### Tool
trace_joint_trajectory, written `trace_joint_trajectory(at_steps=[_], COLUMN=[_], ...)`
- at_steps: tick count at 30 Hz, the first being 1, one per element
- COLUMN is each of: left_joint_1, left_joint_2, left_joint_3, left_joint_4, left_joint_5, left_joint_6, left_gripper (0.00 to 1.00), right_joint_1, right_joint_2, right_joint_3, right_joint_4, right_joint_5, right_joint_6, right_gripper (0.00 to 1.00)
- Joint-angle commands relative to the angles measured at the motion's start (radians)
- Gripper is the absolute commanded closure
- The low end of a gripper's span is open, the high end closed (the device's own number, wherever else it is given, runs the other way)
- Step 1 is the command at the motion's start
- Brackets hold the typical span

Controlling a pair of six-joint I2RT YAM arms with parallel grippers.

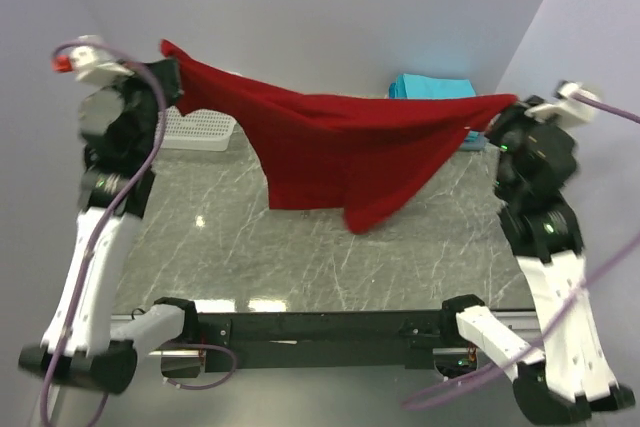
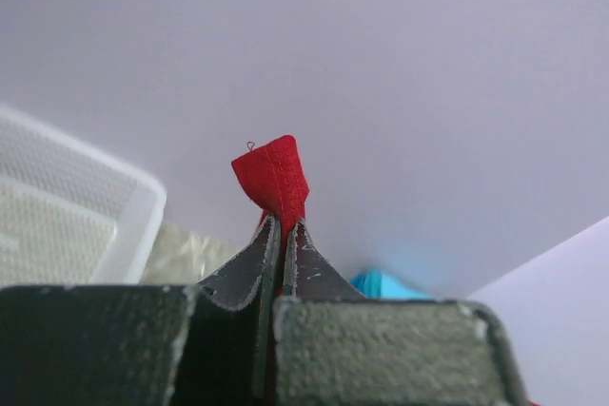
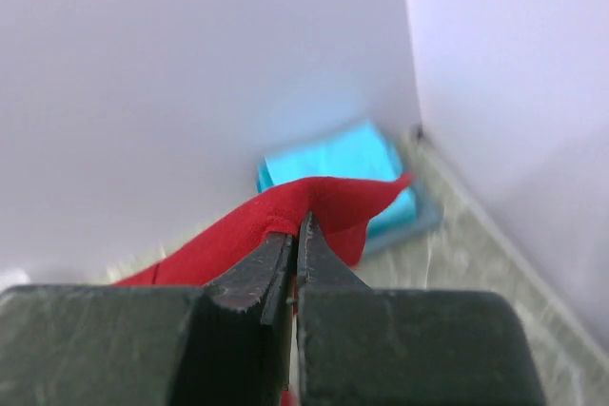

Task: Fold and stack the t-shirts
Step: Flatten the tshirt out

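Closed fingers of the left hand [image 2: 283, 225] pinch one end of the red t-shirt [image 1: 330, 142], and the right hand [image 3: 297, 227] is clamped on the opposite end. Held above the marble desk [image 1: 300, 267], the shirt runs left to right, sagging mid-span, one point hanging down. Folded turquoise t-shirts [image 1: 430, 87] lie at the far right corner of the desk.

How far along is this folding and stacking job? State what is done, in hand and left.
Done: turquoise t-shirts lie neatly piled on the table, far right. In hand: the red t-shirt hangs in the air, left gripper and right gripper each shut on an edge. Left: lay it down, fold it, stack it with the pile.
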Motion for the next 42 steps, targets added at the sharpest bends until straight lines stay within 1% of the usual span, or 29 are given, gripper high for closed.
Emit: trace_joint_trajectory(at_steps=[1,3,4,6,7,9,10,12,14,17,20,21,23,24,25,26,27,28,29,30,31,32,33,34,35,36,39,42], left_joint_1=[0.001,0.001,0.001,0.001,0.001,0.001,0.001,0.001,0.001,0.001,0.001,0.001,0.001,0.001,0.002,0.004,0.007,0.022,0.036,0.063,0.077,0.091,0.099,0.099,0.099,0.099,0.099,0.099], left_joint_2=[-0.129,-0.193,-0.213,-0.259,-0.275,-0.301,-0.304,-0.304,-0.310,-0.316,-0.304,-0.289,-0.272,-0.254,-0.243,-0.225,-0.214,-0.206,-0.195,-0.185,-0.183,-0.186,-0.198,-0.207,-0.233,-0.244,-0.264,-0.249], left_joint_3=[0.079,0.114,0.157,0.205,0.255,0.306,0.362,0.442,0.461,0.434,0.343,0.278,0.196,0.100,0.047,-0.008,-0.119,-0.177,-0.232,-0.336,-0.385,-0.424,-0.468,-0.485,-0.501,-0.521,-0.542,-0.556], left_joint_4=[-0.029,-0.057,-0.068,-0.097,-0.105,-0.123,-0.143,-0.177,-0.189,-0.186,-0.181,-0.181,-0.181,-0.184,-0.184,-0.183,-0.186,-0.190,-0.198,-0.204,-0.206,-0.216,-0.227,-0.229,-0.221,-0.214,-0.200,-0.157], left_joint_5=[-0.081,-0.094,-0.089,-0.069,-0.062,-0.034,-0.022,-0.008,-0.008,-0.034,-0.092,-0.121,-0.224,-0.258,-0.285,-0.327,-0.339,-0.347,-0.324,-0.301,-0.281,-0.261,-0.260,-0.263,-0.261,-0.250,-0.232,-0.166], left_joint_6=[0.073,0.101,0.112,0.130,0.136,0.149,0.159,0.173,0.179,0.175,0.161,0.158,0.130,0.118,0.089,0.075,0.055,0.026,-0.041,-0.081,-0.156,-0.185,-0.209,-0.222,-0.215,-0.209,-0.193,-0.172], left_gripper=[0.99,0.99,0.99,0.99,0.99,0.99,0.99,0.99,0.99,0.99,0.99,0.98,0.97,0.96,0.95,0.93,0.93,0.92,0.92,0.85,0.72,0.61,0.36,0.20,0.06,0.01,0.00,0.01], right_joint_1=[-0.004,-0.004,-0.004,-0.004,-0.006,-0.004,-0.004,-0.006,-0.004,-0.004,-0.004,-0.006,-0.004,-0.004,-0.004,-0.004,-0.006,-0.004,-0.004,-0.006,-0.006,-0.004,-0.004,-0.006,-0.003,-0.006,-0.004,0.002], right_joint_2=[-0.111,-0.166,-0.183,-0.226,-0.236,-0.249,-0.252,-0.256,-0.252,-0.223,-0.163,-0.120,-0.053,-0.031,-0.013,0.028,0.052,0.076,0.130,0.162,0.197,0.263,0.297,0.328,0.378,0.394,0.411,0.400], right_joint_3=[0.091,0.137,0.155,0.212,0.237,0.313,0.338,0.379,0.402,0.409,0.366,0.352,0.280,0.246,0.164,0.121,0.075,-0.018,-0.063,-0.105,-0.171,-0.189,-0.200,-0.205,-0.205,-0.205,-0.214,-0.231], right_joint_4=[0.059,0.056,0.056,0.049,0.042,0.009,0.001,0.012,0.018,0.019,0.032,0.033,0.067,0.088,0.111,0.157,0.177,0.196,0.229,0.240,0.248,0.246,0.237,0.225,0.198,0.190,0.179,0.162], right_joint_5=[0.052,0.043,0.037,-0.015,-0.029,-0.065,-0.084,-0.087,-0.093,-0.099,-0.134,-0.145,-0.190,-0.210,-0.236,-0.260,-0.309,-0.326,-0.329,-0.336,-0.345,-0.355,-0.366,-0.374,-0.366,-0.357,-0.348,-0.377], right_joint_6=[-0.119,-0.143,-0.162,-0.189,-0.202,-0.215,-0.228,-0.236,-0.242,-0.270,-0.259,-0.253,-0.229,-0.215,-0.200,-0.184,-0.169,-0.134,-0.115,-0.070,-0.052,-0.040,-0.020,-0.015,-0.009,0.001,0.021,0.057], right_gripper=[1.00,1.00,1.00,1.00,1.00,1.00,1.00,1.00,1.00,1.00,1.00,1.00,1.00,1.00,1.00,1.00,1.00,1.00,1.00,1.00,0.97,0.75,0.62,0.48,0.37,0.35,0.33,0.32])
